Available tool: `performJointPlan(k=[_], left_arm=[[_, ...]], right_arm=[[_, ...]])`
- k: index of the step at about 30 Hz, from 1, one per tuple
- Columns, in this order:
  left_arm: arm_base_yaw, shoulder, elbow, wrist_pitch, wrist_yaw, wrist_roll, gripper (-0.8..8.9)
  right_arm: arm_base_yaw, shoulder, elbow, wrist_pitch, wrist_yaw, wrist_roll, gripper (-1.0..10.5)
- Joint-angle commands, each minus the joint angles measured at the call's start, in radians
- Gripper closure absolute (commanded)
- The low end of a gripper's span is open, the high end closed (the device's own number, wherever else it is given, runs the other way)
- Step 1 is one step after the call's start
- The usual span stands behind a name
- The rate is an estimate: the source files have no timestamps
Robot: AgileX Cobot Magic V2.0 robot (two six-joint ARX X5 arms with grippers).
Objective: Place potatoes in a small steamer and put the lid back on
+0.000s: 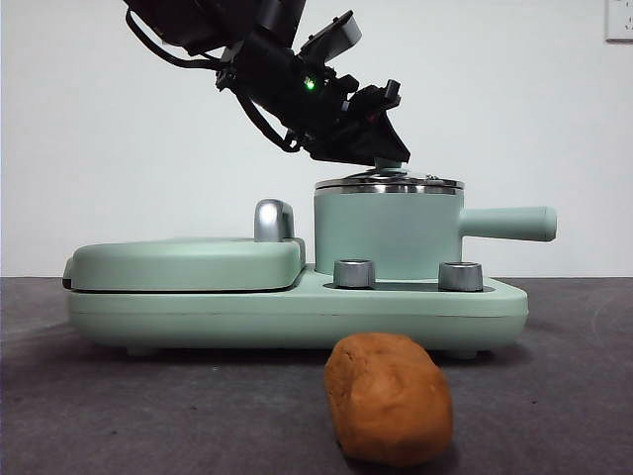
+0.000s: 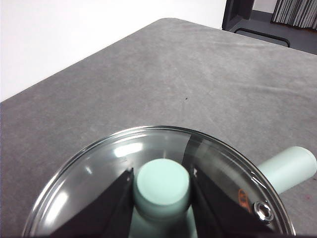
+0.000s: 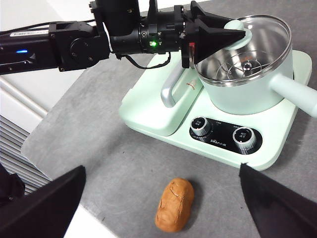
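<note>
I saw my left gripper clamped on the glass lid's mint knob, lid sitting on the small steamer, potato on the table in front of the cooker base, right gripper spread wide above it.

Even, bright overhead light leaves soft shadows under the potato on the counter, white glare streaks the glass lid, and the nearest black jaws blur.

A lab-like room: bare white wall behind a grey-covered table.
</note>
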State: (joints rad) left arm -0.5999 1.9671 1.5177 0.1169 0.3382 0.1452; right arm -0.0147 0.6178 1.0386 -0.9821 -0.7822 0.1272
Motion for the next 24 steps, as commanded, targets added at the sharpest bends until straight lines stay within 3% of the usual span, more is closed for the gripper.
performJointPlan(k=[1,5,13,19,24], left_arm=[[-0.008,-0.019,0.034,0.010,0.001,-0.035,7.56],[-0.006,-0.071,0.034,0.008,0.001,-0.093,7.56],[0.001,-0.190,0.034,-0.042,0.001,-0.095,7.56],[0.027,-0.296,0.034,-0.182,0.001,-0.077,7.57],[0.069,-0.381,0.034,-0.313,0.001,-0.002,7.58]], right_arm=[[0.000,0.006,0.020,0.007,0.000,0.000,4.5],[0.001,0.014,0.021,0.000,0.024,-0.001,4.7],[0.098,0.086,0.023,-0.032,0.116,0.039,5.0],[0.264,0.201,0.023,-0.035,0.209,0.116,5.1],[0.449,0.329,0.023,0.000,0.352,0.185,5.1]])
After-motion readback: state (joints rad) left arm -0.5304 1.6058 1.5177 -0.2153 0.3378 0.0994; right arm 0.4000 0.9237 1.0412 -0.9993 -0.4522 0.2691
